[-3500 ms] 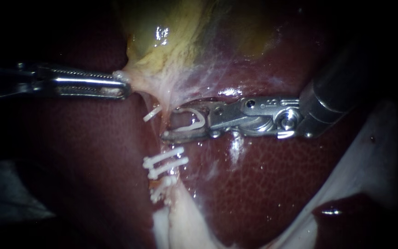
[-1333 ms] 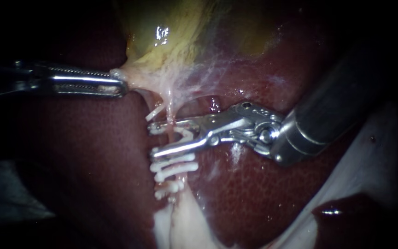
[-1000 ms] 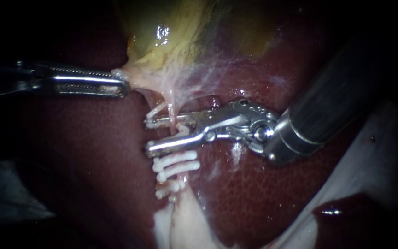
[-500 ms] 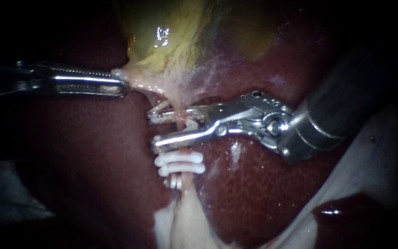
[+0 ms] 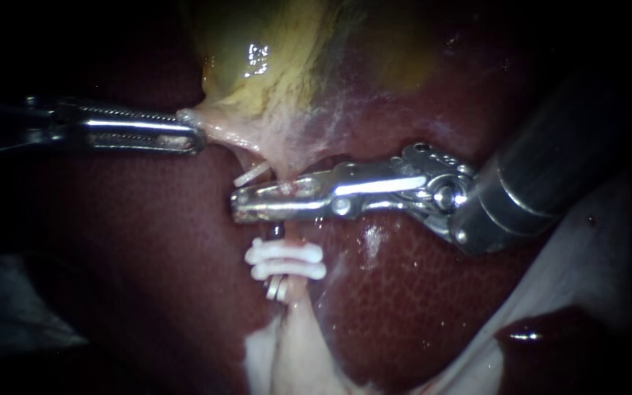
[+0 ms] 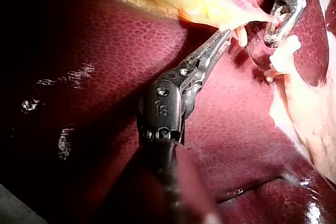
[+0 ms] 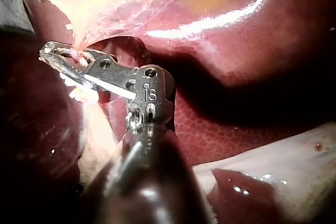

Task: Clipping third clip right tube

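The right instrument is clenched across the tube just above two white clips; the left instrument grips the gallbladder taut. A full, square squeeze before release looks best.

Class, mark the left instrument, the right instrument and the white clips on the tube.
left instrument [image 5: 193,137]: endoscope view, jaw tips, shut on gallbladder [image 5: 272,66].
right instrument [image 5: 243,205]: endoscope view, jaw tips, shut on tube [image 5: 295,232].
white clips [image 5: 287,253]: endoscope view, upper clip's middle.

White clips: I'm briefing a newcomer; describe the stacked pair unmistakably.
From the yellow gallbladder, follow the pale tube down over the liver. Below the jaws of the right instrument lie two white clips, level and stacked, unlike the lone slanted white piece above.
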### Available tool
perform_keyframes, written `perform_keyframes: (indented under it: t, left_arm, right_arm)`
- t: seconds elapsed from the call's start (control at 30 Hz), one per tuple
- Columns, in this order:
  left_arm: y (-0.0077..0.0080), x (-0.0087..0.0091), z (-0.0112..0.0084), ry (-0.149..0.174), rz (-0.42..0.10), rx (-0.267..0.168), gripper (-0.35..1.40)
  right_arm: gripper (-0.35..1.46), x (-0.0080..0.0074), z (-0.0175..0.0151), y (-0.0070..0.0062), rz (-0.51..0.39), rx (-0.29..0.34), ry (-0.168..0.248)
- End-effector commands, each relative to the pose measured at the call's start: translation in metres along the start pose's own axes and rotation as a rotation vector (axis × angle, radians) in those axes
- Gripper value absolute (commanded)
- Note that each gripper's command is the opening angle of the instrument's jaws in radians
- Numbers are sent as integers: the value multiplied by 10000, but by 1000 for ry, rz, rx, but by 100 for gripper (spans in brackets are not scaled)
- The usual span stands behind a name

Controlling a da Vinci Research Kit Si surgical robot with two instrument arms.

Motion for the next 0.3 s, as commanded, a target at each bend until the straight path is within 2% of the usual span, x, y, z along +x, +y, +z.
perform_keyframes:
  t: [0.03, 0.3]
  left_arm:
    - [0, 0, 0, 0, 0, 0, -35]
    - [0, 0, 0, 0, 0, 0, -35]
  right_arm:
    - [-35, 0, 1, 0, -2, 0, -1]
    - [-35, 0, 1, 0, 3, 0, -2]
